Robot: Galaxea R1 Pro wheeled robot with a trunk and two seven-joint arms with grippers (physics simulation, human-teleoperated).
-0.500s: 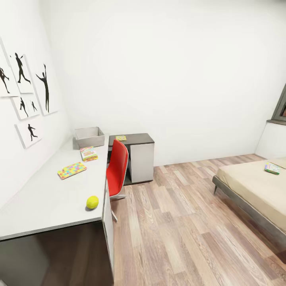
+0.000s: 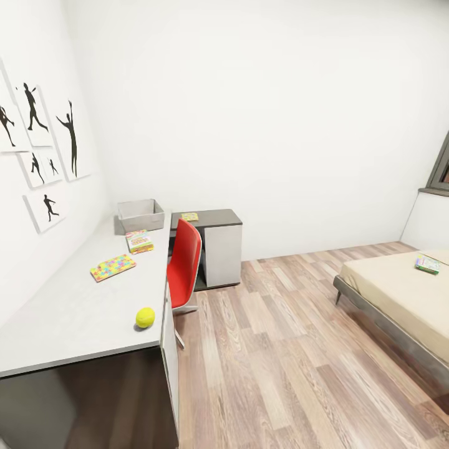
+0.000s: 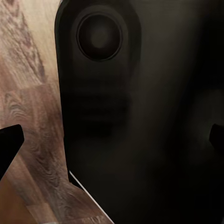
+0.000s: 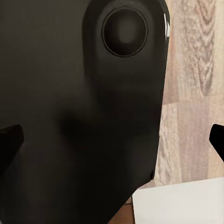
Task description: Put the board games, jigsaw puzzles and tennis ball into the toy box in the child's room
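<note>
The table (image 2: 75, 312) runs along the left wall with its white top. On it, from far to near, are the grey toy box (image 2: 140, 215), a lettered board game (image 2: 139, 241), a bright jigsaw puzzle (image 2: 113, 267) and the tennis ball (image 2: 144, 317) near the front edge. A second small colourful panel (image 2: 189, 216) lies on the dark cabinet top beyond the box. On the bed (image 2: 399, 293) at right lies another board game (image 2: 428, 264). My left gripper (image 3: 112, 140) and right gripper (image 4: 112, 137) both stand open, fingertips wide apart, facing dark robot body over the wood floor.
A red chair (image 2: 184, 265) stands against the table's edge by the cabinet (image 2: 221, 252). Wood-plank floor (image 2: 280, 349) stretches between table and bed. Silhouette prints (image 2: 37, 143) hang on the left wall, and a dark window frame (image 2: 441, 168) shows at far right.
</note>
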